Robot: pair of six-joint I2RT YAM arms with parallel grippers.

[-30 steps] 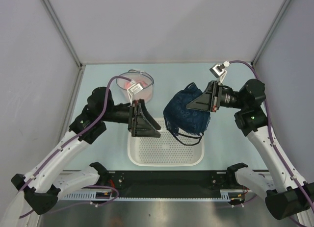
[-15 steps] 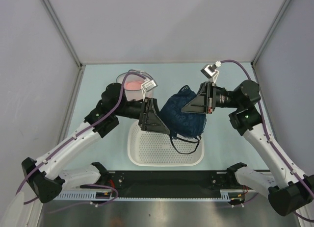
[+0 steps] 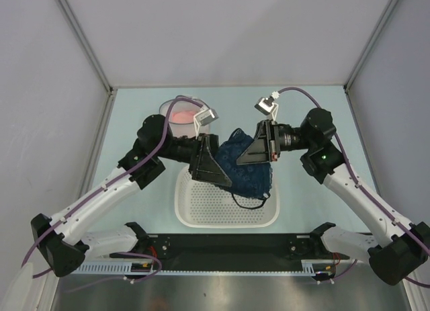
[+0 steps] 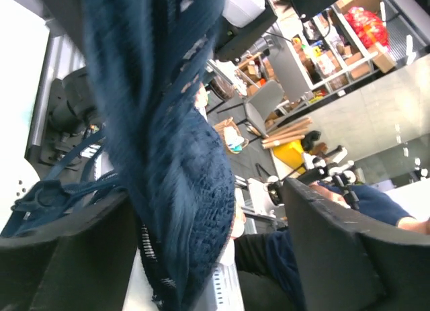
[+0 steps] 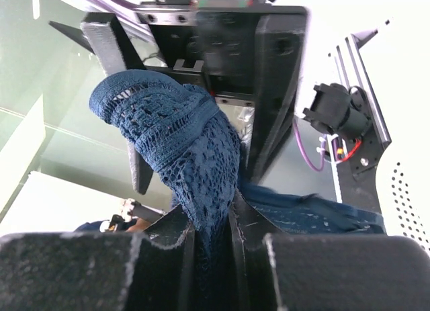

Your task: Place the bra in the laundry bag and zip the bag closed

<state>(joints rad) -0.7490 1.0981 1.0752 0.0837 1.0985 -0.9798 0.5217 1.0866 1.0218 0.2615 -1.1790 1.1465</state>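
The bra (image 3: pixel 250 173) is dark blue lace and hangs in the air above the white basket, its straps dangling. My right gripper (image 3: pixel 246 154) is shut on it; in the right wrist view the lace (image 5: pixel 188 143) is pinched between the jaws (image 5: pixel 211 220). My left gripper (image 3: pixel 224 162) faces it from the left and stands open, with a fold of the bra (image 4: pixel 168 156) hanging between its spread fingers (image 4: pixel 336 250). The laundry bag (image 3: pixel 185 116), a round see-through pouch with something pink showing in it, stands at the back left behind the left arm.
A white perforated plastic basket (image 3: pixel 201 213) sits on the table under both grippers. Grey walls close the workspace at the back and on both sides. A black rail (image 3: pixel 228 247) runs along the near edge between the arm bases.
The right gripper carried the bra leftward. The left gripper swung right to meet it and now has the bra between its fingers, which have narrowed slightly.
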